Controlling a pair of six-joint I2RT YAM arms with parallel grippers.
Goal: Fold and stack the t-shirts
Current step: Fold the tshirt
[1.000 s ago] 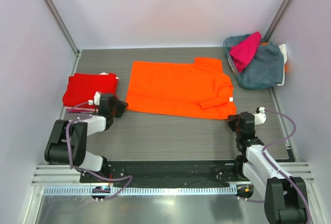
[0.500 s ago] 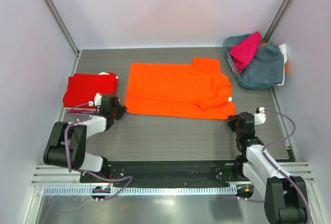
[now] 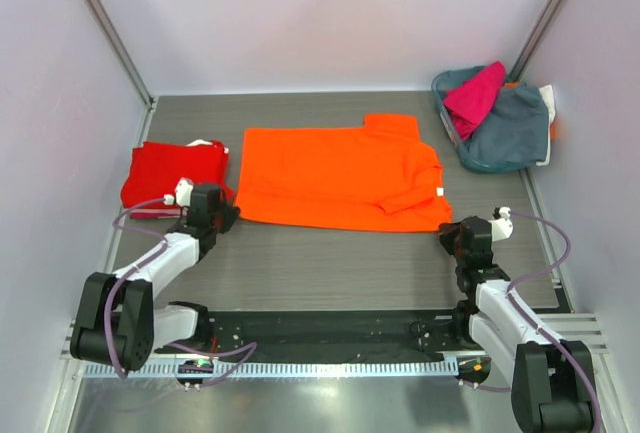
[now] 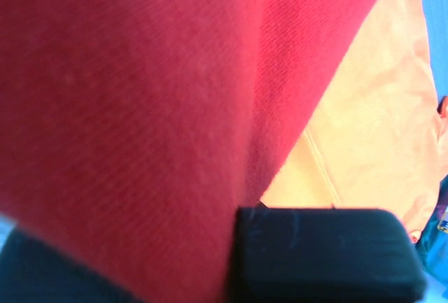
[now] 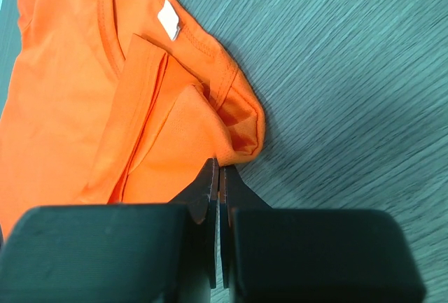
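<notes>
The orange shirt (image 3: 335, 178) lies flat for folding beside the folded red shirt (image 3: 170, 173), with the right gripper (image 5: 218, 170) pressed together at its near corner and the left gripper (image 3: 226, 215) closed too.

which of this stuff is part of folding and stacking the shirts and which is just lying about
For the job:
orange t-shirt, spread flat in the middle
red t-shirt, folded at the left
magenta t-shirt, bunched on the heap at the far right
grey-blue cloth under the magenta one

Just lying about:
white item behind that heap, too hidden to name
</notes>
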